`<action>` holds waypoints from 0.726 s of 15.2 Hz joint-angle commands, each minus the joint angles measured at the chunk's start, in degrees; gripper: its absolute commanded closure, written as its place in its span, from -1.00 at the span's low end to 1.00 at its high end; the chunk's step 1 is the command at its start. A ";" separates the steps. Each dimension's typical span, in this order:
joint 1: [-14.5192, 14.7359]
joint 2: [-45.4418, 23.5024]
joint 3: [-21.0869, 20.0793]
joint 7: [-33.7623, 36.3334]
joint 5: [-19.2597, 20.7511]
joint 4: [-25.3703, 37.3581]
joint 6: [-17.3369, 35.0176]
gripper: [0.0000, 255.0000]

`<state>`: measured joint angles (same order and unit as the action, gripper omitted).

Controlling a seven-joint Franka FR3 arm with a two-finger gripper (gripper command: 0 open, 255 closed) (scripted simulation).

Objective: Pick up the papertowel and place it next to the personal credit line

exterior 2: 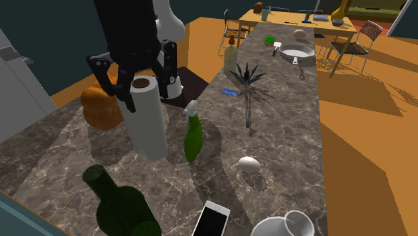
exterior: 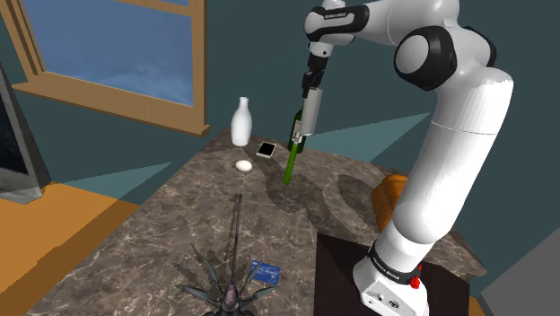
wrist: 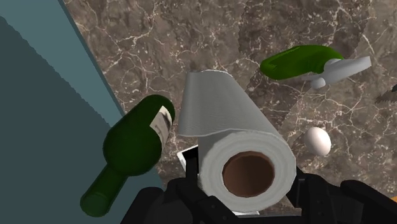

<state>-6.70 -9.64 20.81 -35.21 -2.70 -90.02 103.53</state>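
Two black jaws clasp the top of a white paper-towel roll with a brown cardboard core (exterior 2: 148, 121), one on each side of it, and the roll hangs nearly upright below them. In the shoulder view the roll (exterior: 310, 112) is off the dark marbled stone surface (exterior: 161, 233).

From the wrist, the roll (wrist: 232, 121) has a dark green glass wine bottle (wrist: 135, 145) just beside it. A bright green spray bottle with a pale trigger head (wrist: 299, 62) and a white egg (wrist: 317, 140) lie farther out on its other side.

In the second exterior view the spray bottle (exterior 2: 193, 136) stands close to the roll, with the egg (exterior 2: 249, 164) beyond it and a black-screened phone (exterior 2: 213, 220) flat near the picture's lower edge.

A small blue card (exterior 2: 231, 92) lies on the same surface, well apart from the roll. It is beside a dark spiky plant with a long stem (exterior 2: 248, 84). In the shoulder view the card (exterior: 265, 272) is near the lower edge.

An orange rounded lump (exterior 2: 100, 107) rests close to the stand.
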 commanded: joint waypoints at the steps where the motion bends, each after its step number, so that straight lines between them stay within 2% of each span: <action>1: -0.01 0.02 0.01 0.05 0.02 1.53 -1.57 1.00; 11: -0.68 -1.75 0.22 -0.32 -0.64 11.61 -9.99 1.00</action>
<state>-7.26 -11.13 21.00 -35.46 -3.23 -79.68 94.59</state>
